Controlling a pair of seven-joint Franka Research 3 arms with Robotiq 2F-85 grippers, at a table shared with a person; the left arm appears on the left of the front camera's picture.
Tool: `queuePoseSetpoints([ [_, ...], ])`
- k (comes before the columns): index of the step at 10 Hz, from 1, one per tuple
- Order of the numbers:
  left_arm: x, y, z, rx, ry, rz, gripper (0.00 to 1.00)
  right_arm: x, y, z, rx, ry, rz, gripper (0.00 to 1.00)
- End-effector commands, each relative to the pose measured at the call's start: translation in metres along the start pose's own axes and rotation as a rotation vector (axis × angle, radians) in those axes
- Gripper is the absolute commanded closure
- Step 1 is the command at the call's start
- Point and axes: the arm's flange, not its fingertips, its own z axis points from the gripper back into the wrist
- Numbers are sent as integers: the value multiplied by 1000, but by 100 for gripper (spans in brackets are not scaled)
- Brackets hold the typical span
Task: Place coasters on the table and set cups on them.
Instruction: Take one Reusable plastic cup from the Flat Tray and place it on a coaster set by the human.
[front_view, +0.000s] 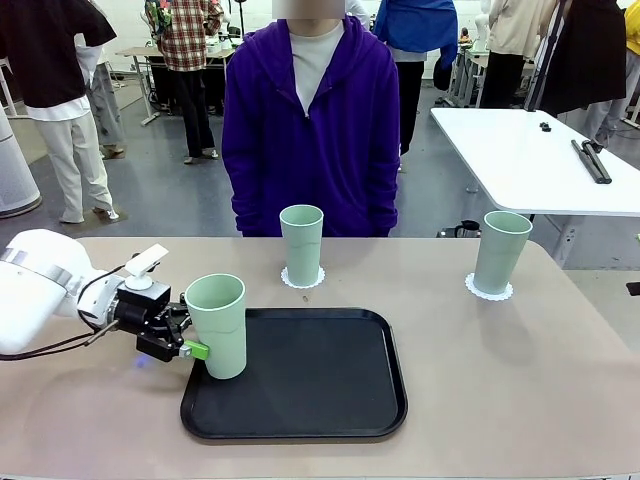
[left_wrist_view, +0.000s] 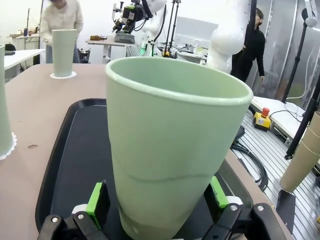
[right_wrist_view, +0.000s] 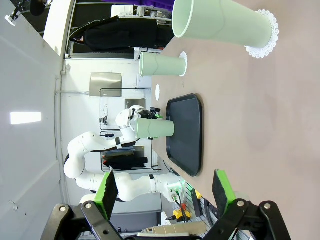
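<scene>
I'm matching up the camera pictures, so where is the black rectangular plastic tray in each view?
Front view: black rectangular plastic tray, bottom centre.
Left wrist view: the tray, lower left, under the cup.
Right wrist view: the tray, centre, turned sideways.
Shared landmark: the pale mint-green plastic cup at its edge.

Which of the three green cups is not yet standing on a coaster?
The cup on the black tray, between the left gripper's open jaws. The two others stand on white coasters on the table.

Bright, even overhead light, soft shadows; wrist views bend at edges.
</scene>
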Motion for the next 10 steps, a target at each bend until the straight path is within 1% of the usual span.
queuePoseSetpoints([
  [1,1,5,-15,4,-2,-35,0,-1,0,0,9,-1,7,0],
  [7,4,-1,-35,-63,-14,-84,0,-1,0,0,9,-1,7,0],
  [8,4,-1,-35,-67,-17,-93,59,-1,0,0,9,-1,7,0],
  [9,5,-1,-34,-67,-19,-97,59,-1,0,0,9,-1,7,0],
  [10,6,-3,-31,-65,-22,-101,100,-1,0,0,9,-1,7,0],
])
